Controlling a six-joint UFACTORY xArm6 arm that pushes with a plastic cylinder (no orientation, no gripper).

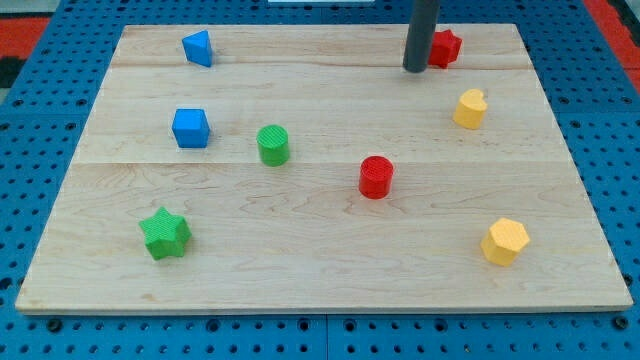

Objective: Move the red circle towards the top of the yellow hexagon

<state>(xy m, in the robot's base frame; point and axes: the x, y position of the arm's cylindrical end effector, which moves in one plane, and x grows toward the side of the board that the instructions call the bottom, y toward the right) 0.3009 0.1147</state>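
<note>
The red circle (376, 176) stands on the wooden board a little right of the middle. The yellow hexagon (505, 241) sits near the board's bottom right corner, right of and below the red circle. My tip (415, 69) rests near the view's top, well above the red circle and slightly to its right. It is just left of a red star (444, 47), which it partly hides.
A yellow heart-like block (470, 108) sits at the right. A green circle (273, 145) and a blue cube (190, 128) are left of the middle. A blue block (198, 47) is at top left, a green star (164, 233) at bottom left. The board's edge (320, 308) runs along the bottom.
</note>
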